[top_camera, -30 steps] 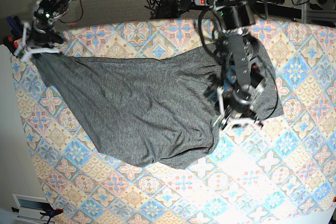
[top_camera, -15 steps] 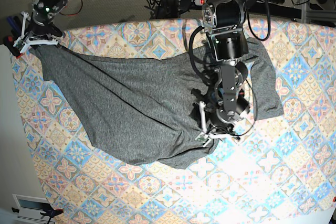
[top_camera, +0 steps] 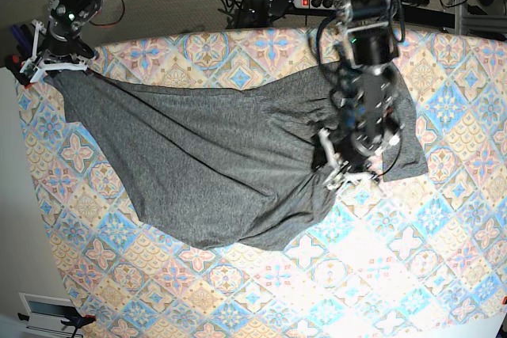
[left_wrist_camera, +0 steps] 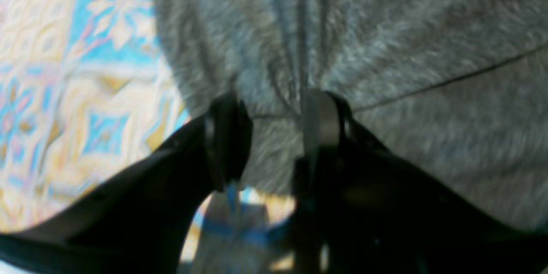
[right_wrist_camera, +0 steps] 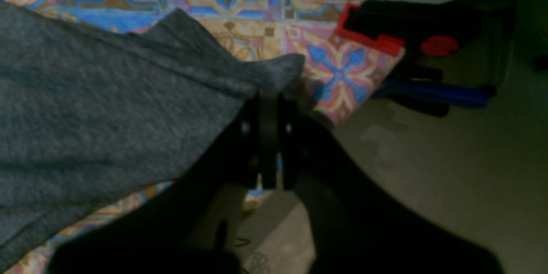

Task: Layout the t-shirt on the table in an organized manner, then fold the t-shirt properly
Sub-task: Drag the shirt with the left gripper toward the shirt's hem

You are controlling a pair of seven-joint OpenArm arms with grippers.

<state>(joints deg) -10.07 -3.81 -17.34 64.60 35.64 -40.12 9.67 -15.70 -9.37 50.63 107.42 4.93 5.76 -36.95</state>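
left claw (left_wrist_camera: 274, 137) pinching bunched t-shirt (top_camera: 214, 164), right claw (right_wrist_camera: 267, 137) clamped on its corner

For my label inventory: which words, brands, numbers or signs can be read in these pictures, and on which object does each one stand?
None can be read.
The plain dark heather-grey knit t-shirt shows no print.
The pastel diamond-tile patterned table cloth shows only ornaments.
Faint marks near the bottom edge of the right wrist view are too blurred to read.

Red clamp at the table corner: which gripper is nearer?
Right. The right gripper pinches the t-shirt beside the clamp; the left gripper is mid-table.
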